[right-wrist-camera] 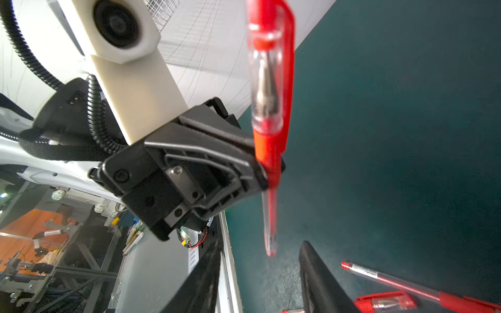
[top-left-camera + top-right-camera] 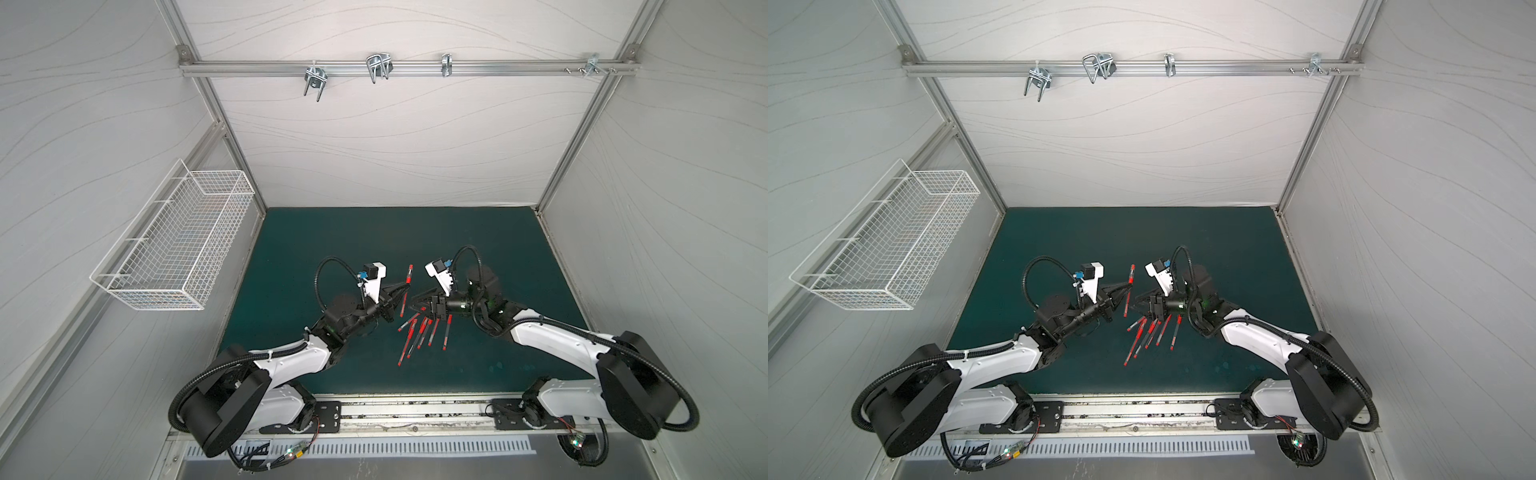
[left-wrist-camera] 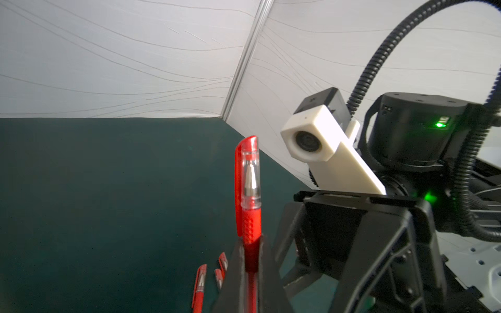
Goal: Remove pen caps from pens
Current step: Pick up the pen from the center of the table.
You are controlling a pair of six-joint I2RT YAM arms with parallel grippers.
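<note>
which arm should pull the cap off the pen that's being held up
Right, probably. The left gripper is shut on the pen just below its cap, so it is busy. The right gripper is empty, jaws apart, close by the pen's tail end.

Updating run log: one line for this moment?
left gripper shut on pen; pen cap on; right gripper open near pen's tail; other pens on mat

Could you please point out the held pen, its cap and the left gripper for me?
held pen (image 1: 270, 214): right wrist view, translucent barrel.
cap (image 3: 250, 173): left wrist view, clear sleeve over tip.
left gripper (image 3: 252, 245): left wrist view, between its fingertips.
</note>
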